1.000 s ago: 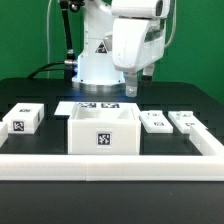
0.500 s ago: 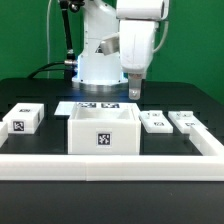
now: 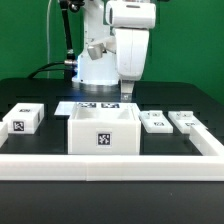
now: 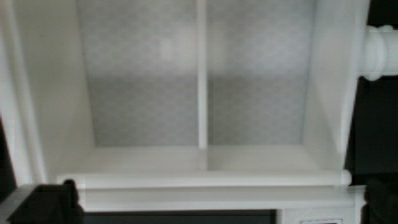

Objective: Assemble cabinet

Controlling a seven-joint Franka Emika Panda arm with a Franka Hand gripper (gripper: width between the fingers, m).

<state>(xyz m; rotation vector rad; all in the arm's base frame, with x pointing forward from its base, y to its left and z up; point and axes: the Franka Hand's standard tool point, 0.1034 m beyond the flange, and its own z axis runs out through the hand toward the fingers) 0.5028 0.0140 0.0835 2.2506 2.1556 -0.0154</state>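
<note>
The cabinet (image 3: 103, 131) is a white open-topped box with a square tag on its front, standing mid-table. In the wrist view I look down into the cabinet (image 4: 196, 90) and see a thin divider wall down its middle. My gripper (image 3: 127, 95) hangs just above and behind the cabinet's far rim, toward the exterior view's right, holding nothing. Its fingers are seen edge-on and small, so their gap does not show. They do not show clearly in the wrist view.
A small tagged block (image 3: 23, 119) lies at the exterior view's left, and two more (image 3: 153, 122) (image 3: 184, 121) lie at its right. The marker board (image 3: 92, 106) lies behind the cabinet. A white rail (image 3: 110, 160) borders the front, and the robot base (image 3: 95, 65) stands behind.
The arm has swung toward the exterior view's left and turned at the wrist. The gripper now hangs closer over the cabinet's far rim. The parts have not moved.
</note>
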